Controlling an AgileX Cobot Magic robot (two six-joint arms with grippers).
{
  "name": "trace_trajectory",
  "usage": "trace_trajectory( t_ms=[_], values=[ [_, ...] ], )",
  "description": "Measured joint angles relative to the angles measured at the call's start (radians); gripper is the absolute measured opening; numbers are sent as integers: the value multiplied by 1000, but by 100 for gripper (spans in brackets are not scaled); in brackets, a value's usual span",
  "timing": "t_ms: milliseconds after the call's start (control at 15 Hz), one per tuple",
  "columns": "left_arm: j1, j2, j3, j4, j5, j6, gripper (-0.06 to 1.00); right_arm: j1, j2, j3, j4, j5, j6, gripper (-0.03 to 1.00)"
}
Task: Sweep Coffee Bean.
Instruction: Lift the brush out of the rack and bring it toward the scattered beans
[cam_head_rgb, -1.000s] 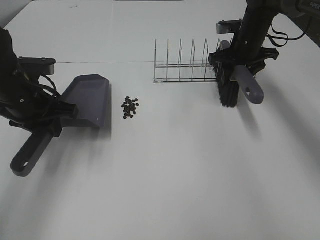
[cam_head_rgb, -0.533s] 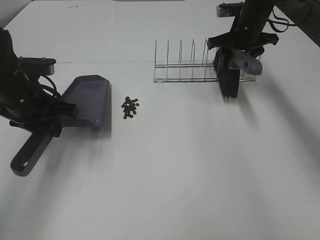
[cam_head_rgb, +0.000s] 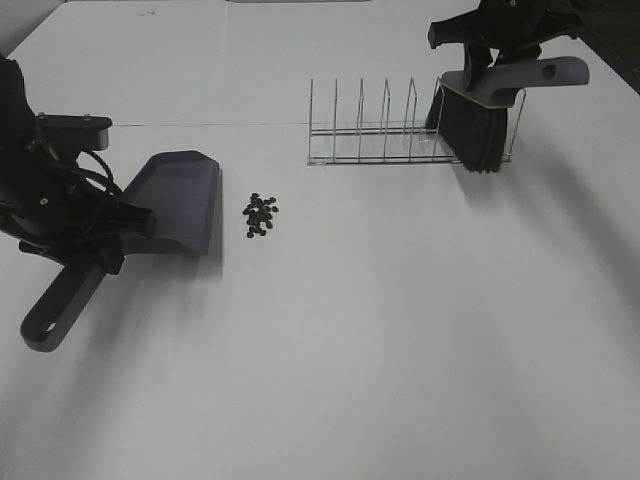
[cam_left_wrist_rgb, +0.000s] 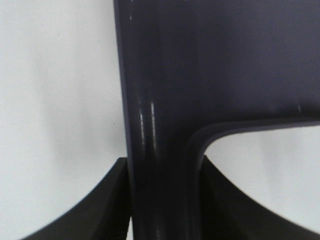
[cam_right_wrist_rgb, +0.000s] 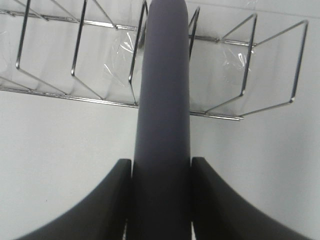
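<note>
Likely light, hard and apt to roll, the beans (cam_head_rgb: 260, 215) lie clustered on the bench (cam_head_rgb: 380, 340) just beside the dustpan (cam_head_rgb: 185, 195), best swept not pinched; left jaws clamp the dustpan handle, right jaws the brush (cam_head_rgb: 478, 130) handle.

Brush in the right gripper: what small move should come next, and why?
Probably carry the brush across and lower it to the table beyond the coffee beans, opposite the dustpan. The right gripper is shut on its handle by the wire rack; the left gripper holds the dustpan beside the pile.
</note>
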Motion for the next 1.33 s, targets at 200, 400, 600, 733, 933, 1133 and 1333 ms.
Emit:
trace_trajectory(
  t_ms=[200, 400, 600, 733, 933, 1133, 1333],
  values=[
    [0, 0, 0, 0, 0, 0, 36, 0, -24, -3, -6, 0, 0, 30],
    [0, 0, 0, 0, 0, 0, 36, 0, -24, -3, -7, 2, 0, 30],
    [0, 0, 0, 0, 0, 0, 36, 0, -24, -3, -5, 5, 0, 30],
    [0, 0, 0, 0, 0, 0, 36, 0, -20, -3, -3, 6, 0, 30],
    [0, 0, 0, 0, 0, 0, 36, 0, 39, -3, 5, 5, 1, 30],
    [0, 0, 0, 0, 0, 0, 36, 1, 60, -3, 14, 5, 3, 30],
    [0, 0, 0, 0, 0, 0, 36, 1, 78, -3, 31, 6, 14, 31]
  ],
)
